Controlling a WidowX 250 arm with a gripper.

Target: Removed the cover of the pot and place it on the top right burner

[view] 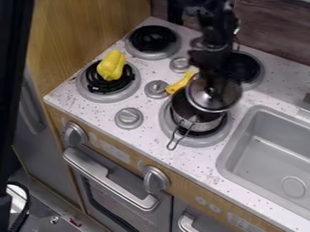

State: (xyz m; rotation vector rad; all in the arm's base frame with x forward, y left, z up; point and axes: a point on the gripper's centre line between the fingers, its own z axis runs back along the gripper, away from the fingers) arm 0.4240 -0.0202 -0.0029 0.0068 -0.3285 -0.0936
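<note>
Lid [205, 99] tilted over the pot's [203, 122] far right side, we see it just below our claw [213, 78], its grip unclear to us.

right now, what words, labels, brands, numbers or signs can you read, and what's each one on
None that I can read.
Front panel: pale marks beside the knobs, too small to make out.
Pot and lid: no print that I can see.
</note>
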